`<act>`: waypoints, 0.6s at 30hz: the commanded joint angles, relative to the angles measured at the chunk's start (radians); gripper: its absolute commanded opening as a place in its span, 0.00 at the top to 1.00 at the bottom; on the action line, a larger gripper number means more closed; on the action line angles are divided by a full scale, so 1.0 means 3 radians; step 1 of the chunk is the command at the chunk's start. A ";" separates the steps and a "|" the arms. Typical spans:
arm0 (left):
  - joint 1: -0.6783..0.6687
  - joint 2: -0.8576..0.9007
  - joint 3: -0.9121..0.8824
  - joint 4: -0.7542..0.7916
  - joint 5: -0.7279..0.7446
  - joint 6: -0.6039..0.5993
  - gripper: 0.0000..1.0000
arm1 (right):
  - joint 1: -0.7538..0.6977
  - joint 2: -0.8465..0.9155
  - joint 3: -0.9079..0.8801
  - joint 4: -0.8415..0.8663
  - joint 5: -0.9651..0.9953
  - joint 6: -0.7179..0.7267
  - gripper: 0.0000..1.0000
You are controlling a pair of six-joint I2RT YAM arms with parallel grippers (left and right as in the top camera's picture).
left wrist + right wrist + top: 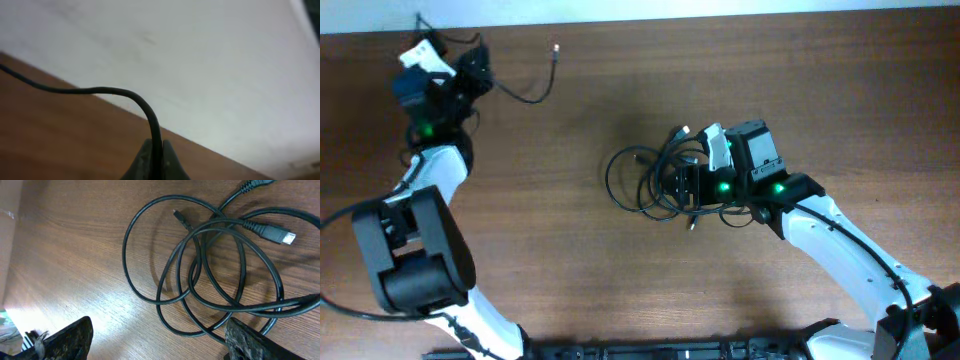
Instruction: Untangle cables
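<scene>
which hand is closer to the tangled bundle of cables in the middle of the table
Right. The right hand is open over the bundle's right edge; the left hand is far away near the table's far left corner, pinching a separate cable.

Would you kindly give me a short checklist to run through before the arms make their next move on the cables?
1. Left gripper has a firm hold: ok, the held cable is pinched between its closed fingers.
2. Held cable is clear of the tangle: ok, in the overhead view its plug end lies well apart from the bundle.
3. Right gripper is ready to grasp: ok, its fingers are spread wide just above the bundle.
4. Right gripper is lined up on a single strand: cannot tell, several loops overlap near its fingers.
5. Bundle is untangled: not ok, its loops cross one another.
</scene>
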 commanded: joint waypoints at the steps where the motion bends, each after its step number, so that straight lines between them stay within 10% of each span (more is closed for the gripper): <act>1: 0.0098 -0.0259 0.0075 -0.0390 -0.0867 0.0074 1.00 | 0.0019 -0.0025 0.0052 -0.0013 0.0047 -0.0036 0.17; 3: 0.0326 -0.0259 0.0075 -0.1039 -0.1377 -0.1603 1.00 | 0.0018 -0.0006 0.0052 -0.0009 0.0226 -0.0034 0.16; 4: 0.0413 -0.0258 0.0074 -0.1008 -0.0868 -0.2190 1.00 | 0.0019 0.0014 0.0052 -0.0010 0.0268 -0.0034 0.11; 6: 0.0477 -0.0273 0.0074 -0.0483 -0.0291 -0.2179 1.00 | 0.0019 0.0069 0.0052 -0.0014 0.0264 -0.0033 0.11; 10: 0.0559 -0.0304 0.0074 -0.0787 -0.1335 -0.1090 0.99 | 0.0019 0.0085 0.0052 -0.0011 0.0267 -0.0034 0.10; 11: 0.0559 -0.0305 0.0074 -0.1019 -0.1596 -0.1054 0.90 | 0.0019 0.0084 0.0052 -0.0010 0.0267 -0.0033 0.10; 13: 0.0562 -0.0305 0.0074 -0.1701 -0.2190 -0.1025 0.01 | 0.0019 0.0085 0.0052 -0.0013 0.0266 -0.0032 0.10; 18: 0.0551 -0.0450 0.0111 -0.2733 -0.2172 -0.0818 0.01 | 0.0019 0.0084 0.0052 -0.0010 0.0256 -0.0023 0.10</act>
